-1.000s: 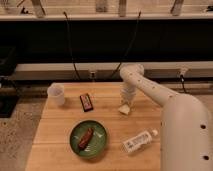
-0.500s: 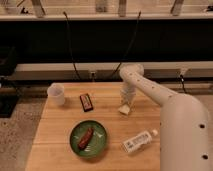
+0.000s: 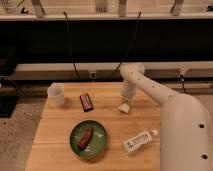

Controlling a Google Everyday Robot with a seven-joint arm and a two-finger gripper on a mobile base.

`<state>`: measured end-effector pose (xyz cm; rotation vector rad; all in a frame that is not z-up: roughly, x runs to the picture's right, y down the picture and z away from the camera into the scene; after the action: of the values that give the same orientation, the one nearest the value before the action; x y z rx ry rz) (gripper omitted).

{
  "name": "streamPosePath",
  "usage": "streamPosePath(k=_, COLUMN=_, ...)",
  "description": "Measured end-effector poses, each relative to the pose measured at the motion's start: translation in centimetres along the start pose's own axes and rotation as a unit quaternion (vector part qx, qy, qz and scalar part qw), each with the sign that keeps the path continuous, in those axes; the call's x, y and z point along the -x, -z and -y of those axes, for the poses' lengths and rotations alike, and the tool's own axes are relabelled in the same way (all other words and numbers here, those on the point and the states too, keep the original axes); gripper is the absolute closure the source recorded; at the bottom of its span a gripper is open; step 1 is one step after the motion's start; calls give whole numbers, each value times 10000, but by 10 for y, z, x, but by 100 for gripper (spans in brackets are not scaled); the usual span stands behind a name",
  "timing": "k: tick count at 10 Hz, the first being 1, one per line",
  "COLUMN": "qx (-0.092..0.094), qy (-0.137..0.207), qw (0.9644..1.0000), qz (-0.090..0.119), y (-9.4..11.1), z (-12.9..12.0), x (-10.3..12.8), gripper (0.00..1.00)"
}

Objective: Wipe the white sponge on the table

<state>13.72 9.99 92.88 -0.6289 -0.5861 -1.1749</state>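
The white sponge [image 3: 124, 107] is a small cream chunk lying on the light-brown wooden table [image 3: 60, 127], right of the table's middle toward the far edge. My gripper [image 3: 126, 98] hangs down from the white arm [image 3: 150, 90] straight over the sponge and meets its top. The arm reaches in from the lower right and covers the table's right side.
A white plastic cup [image 3: 56, 93] stands at the far left. A dark snack bar [image 3: 86, 102] lies between cup and sponge. A green plate [image 3: 89, 139] holding a brown item sits at the front middle. A white labelled bottle [image 3: 138, 141] lies at the front right.
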Motion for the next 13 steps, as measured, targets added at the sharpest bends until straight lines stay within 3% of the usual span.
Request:
streamPosePath(k=6, qx=-63, qy=412, qw=9991, qz=65, y=-11, z=43, x=7, gripper=100)
streamPosePath(k=10, qx=-74, qy=499, qw=9987, qz=70, y=-11, z=47, x=10, gripper=100)
streamPosePath(k=13, qx=10, qy=996, qw=9950, qz=98, y=-11, z=55, x=46, gripper=100)
